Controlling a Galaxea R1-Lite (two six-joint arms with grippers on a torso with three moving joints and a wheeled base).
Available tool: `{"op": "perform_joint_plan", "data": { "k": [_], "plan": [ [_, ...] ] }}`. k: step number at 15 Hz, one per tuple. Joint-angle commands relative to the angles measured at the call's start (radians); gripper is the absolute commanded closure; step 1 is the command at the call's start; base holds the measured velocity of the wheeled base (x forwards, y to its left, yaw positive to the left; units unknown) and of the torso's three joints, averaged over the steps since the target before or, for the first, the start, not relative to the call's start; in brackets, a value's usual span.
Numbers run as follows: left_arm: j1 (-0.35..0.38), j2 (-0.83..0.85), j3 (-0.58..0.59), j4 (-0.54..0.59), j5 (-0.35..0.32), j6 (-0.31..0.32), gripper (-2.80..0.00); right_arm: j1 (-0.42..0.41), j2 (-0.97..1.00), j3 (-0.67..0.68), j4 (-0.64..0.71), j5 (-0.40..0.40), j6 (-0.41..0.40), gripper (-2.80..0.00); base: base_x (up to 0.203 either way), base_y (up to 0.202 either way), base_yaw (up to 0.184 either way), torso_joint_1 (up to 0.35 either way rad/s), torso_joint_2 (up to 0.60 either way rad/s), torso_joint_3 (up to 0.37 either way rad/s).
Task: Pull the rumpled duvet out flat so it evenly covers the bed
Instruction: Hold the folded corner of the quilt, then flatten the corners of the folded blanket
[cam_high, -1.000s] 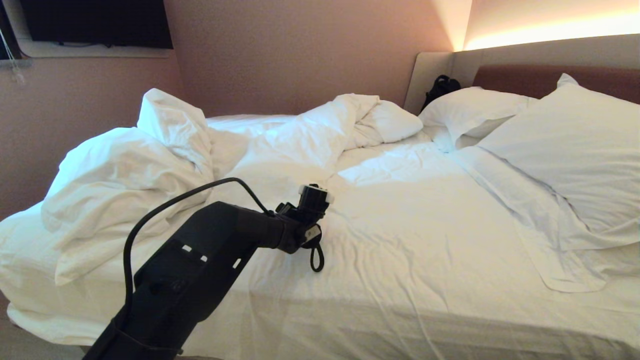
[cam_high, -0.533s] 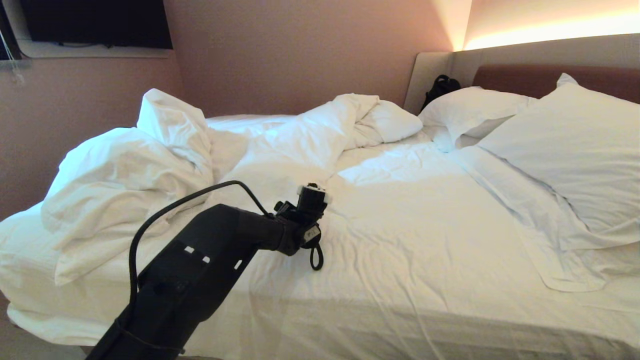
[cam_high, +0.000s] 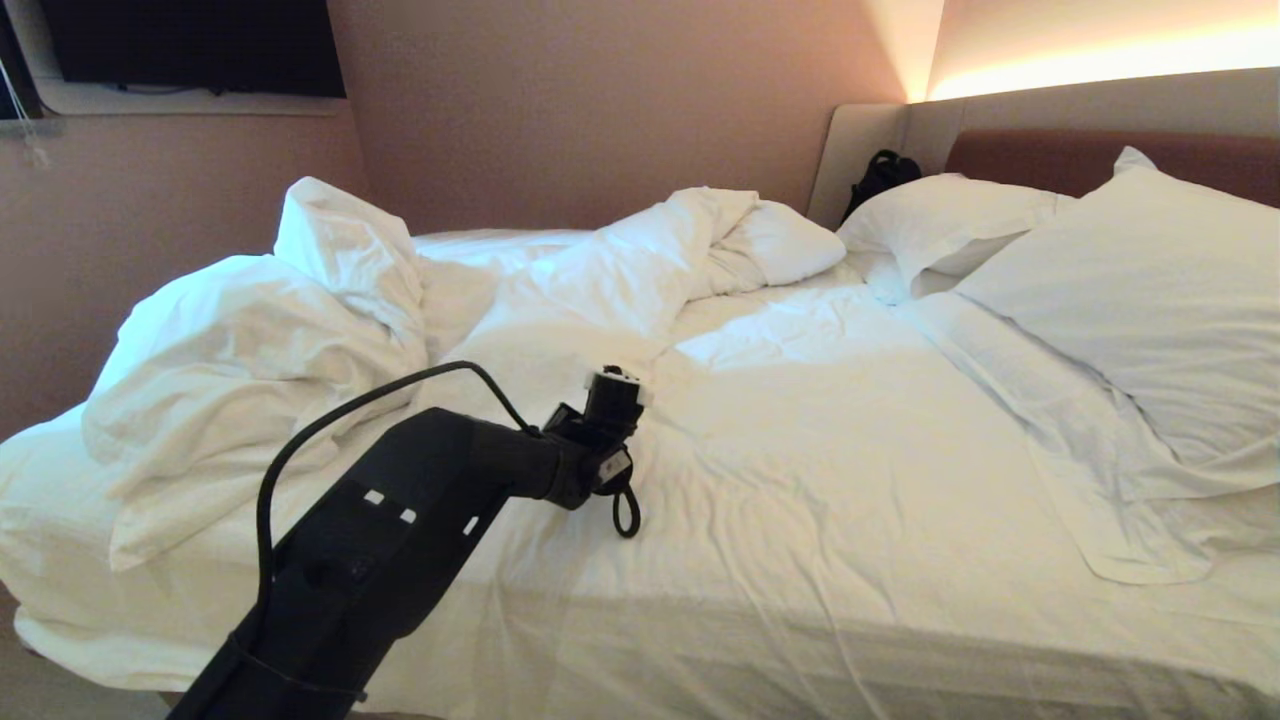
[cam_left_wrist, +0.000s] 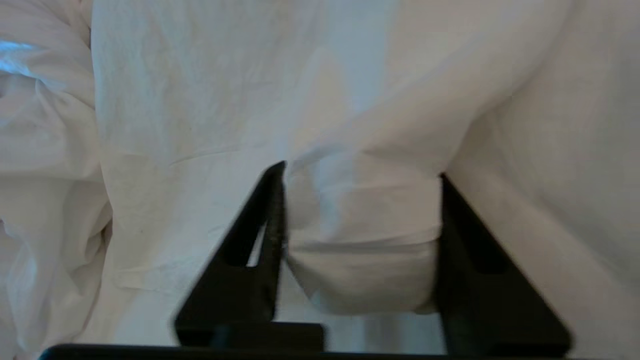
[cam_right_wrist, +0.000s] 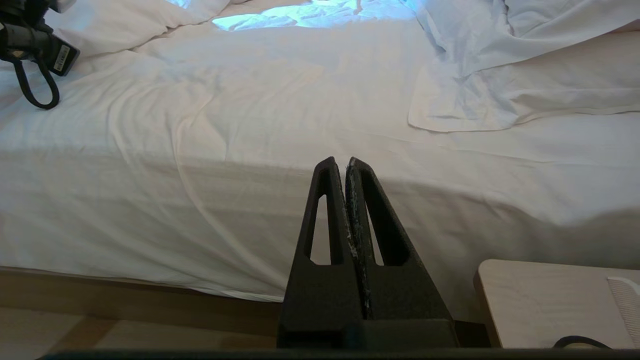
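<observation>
The duvet (cam_high: 250, 350) is a thick white heap, bunched along the left and far side of the bed (cam_high: 850, 480), with one edge reaching the middle. My left arm (cam_high: 420, 500) stretches over the mattress to that edge. In the left wrist view my left gripper (cam_left_wrist: 362, 170) stands half closed around a puffy fold of the duvet (cam_left_wrist: 360, 250), which fills the gap and touches both fingers (cam_left_wrist: 270, 220). My right gripper (cam_right_wrist: 346, 161) is shut and empty, low in front of the bed's near side, outside the head view.
Two white pillows (cam_high: 1130, 290) (cam_high: 940, 215) lean on the brown headboard (cam_high: 1050, 155). A black bag (cam_high: 880, 175) sits in the far corner. A pale wooden surface (cam_right_wrist: 540, 300) lies beside my right gripper. A dark screen (cam_high: 190, 45) hangs on the left wall.
My left wrist has edged slightly left toward the duvet's edge. The duvet heap and pillows lie as before.
</observation>
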Motion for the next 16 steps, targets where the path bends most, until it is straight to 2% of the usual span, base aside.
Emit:
{"op": "perform_joint_plan", "data": {
  "k": [1,4,11,16],
  "plan": [
    [0.0,-0.007,0.001,-0.002,0.002,-0.003,0.0,0.0,0.0,0.0,0.0,0.001,0.0,0.0,0.0,0.0,0.0,0.0,0.0,0.0],
    [0.0,-0.018,0.001,-0.002,-0.003,-0.026,0.0,0.0,0.0,0.0,0.0,0.001,0.0,0.0,0.0,0.0,0.0,0.0,0.0,0.0],
    [-0.014,-0.116,0.01,0.001,-0.057,-0.158,0.0,0.0,0.0,0.0,0.0,0.001,0.0,0.0,0.0,0.0,0.0,0.0,0.0,0.0],
    [-0.094,-0.24,0.031,0.012,-0.088,-0.25,0.0,0.0,0.0,0.0,0.0,0.001,0.0,0.0,0.0,0.0,0.0,0.0,0.0,0.0]
  ]
}}
